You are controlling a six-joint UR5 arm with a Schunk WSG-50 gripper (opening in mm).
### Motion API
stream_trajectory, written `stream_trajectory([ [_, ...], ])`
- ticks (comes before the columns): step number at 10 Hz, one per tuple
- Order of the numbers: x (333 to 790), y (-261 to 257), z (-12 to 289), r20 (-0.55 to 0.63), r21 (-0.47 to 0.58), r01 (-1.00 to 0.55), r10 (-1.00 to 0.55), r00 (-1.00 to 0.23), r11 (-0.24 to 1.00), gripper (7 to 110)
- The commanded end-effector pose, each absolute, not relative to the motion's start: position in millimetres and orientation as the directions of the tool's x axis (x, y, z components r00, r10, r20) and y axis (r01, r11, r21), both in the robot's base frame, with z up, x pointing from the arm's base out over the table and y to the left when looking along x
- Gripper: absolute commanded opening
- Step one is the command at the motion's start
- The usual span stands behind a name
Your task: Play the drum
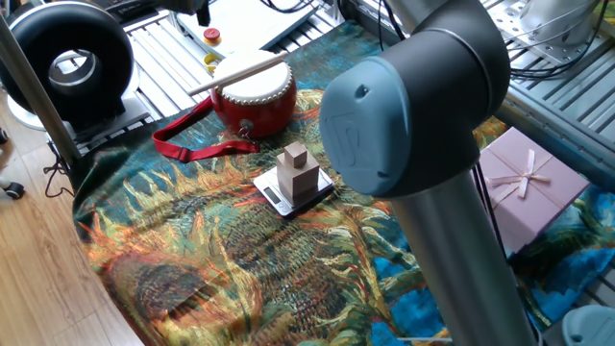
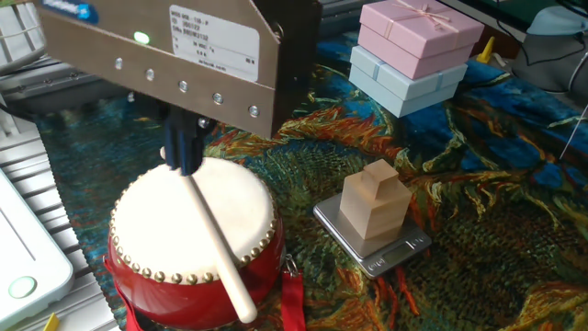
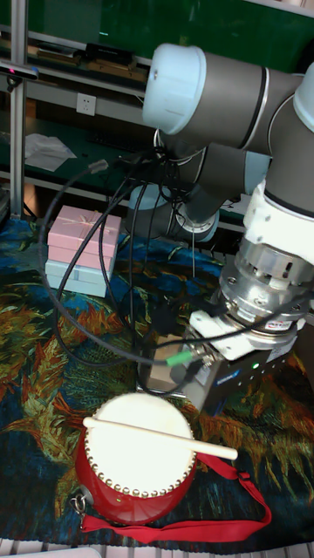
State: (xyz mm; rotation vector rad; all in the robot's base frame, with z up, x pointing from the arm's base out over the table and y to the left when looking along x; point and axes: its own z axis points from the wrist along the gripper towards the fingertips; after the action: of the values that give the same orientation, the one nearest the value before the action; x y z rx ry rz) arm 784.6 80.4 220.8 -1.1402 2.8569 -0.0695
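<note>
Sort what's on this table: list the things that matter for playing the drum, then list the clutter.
For the job:
- drum
- drumstick lying across the drum's skin
- gripper high beside the drum

Just lying about:
- wooden blocks on the small scale
- stacked gift boxes
- black round fan
- patterned cloth
</note>
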Motion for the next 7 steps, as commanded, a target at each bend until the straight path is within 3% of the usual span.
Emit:
stream_trajectory([
  [1,814.7,81.2,219.5,-0.07,-0.17,-0.873,-0.89,-0.452,0.457,7],
  [5,810.2,87.1,215.1,-0.073,-0.149,-0.898,-0.91,-0.408,0.415,7],
  [7,819.2,86.9,214.7,-0.085,-0.187,-0.892,-0.911,-0.404,0.412,7],
])
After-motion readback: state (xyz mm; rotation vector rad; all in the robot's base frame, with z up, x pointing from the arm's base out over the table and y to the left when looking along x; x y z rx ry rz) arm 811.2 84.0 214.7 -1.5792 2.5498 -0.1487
